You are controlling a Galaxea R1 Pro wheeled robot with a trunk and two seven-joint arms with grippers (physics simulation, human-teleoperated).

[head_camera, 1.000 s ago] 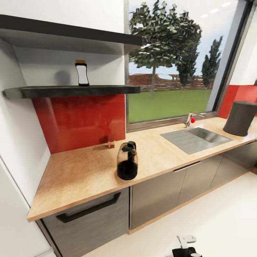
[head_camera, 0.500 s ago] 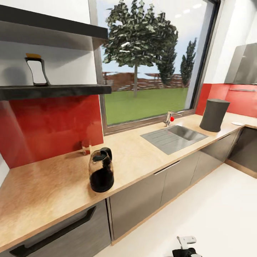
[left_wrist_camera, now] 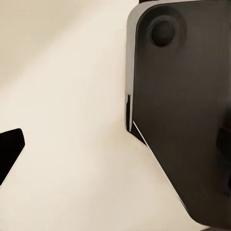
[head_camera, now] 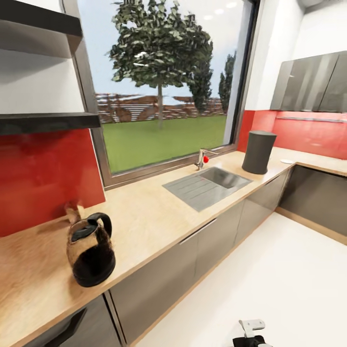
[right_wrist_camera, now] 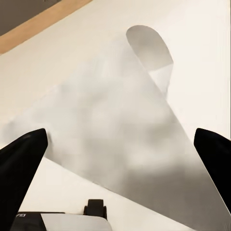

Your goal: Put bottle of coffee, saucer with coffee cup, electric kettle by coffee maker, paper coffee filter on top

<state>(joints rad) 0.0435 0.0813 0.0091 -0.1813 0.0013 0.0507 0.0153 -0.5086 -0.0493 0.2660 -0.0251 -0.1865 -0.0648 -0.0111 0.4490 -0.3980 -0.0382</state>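
A dark electric kettle (head_camera: pixel 90 250) stands near the front edge of the wooden countertop (head_camera: pixel 144 217), at the head view's lower left. Behind it, by the red backsplash, is a small brownish object (head_camera: pixel 72 210) too blurred to name. A tall dark grey cylinder (head_camera: pixel 259 152) stands on the counter right of the sink, with a small white disc (head_camera: pixel 286 161) beyond it. The bottle of coffee is out of view. My left gripper (left_wrist_camera: pixel 115 154) and right gripper (right_wrist_camera: pixel 115 159) hang open over pale floor, nothing between the left one's fingers, but a pale sheet-like piece, likely the paper coffee filter, between the right one's.
A steel sink (head_camera: pixel 207 185) with a tap (head_camera: pixel 202 158) lies under the big window. A dark wall shelf (head_camera: pixel 43 120) juts out at upper left. The counter turns a corner at far right under grey wall cabinets (head_camera: pixel 313 82). White floor (head_camera: pixel 270 289) spreads before the cabinets.
The whole head view has swung right, so the camera moved: the shelf bottle has slid out of the picture and the kettle now sits at lower left. Nothing on the counter has moved.
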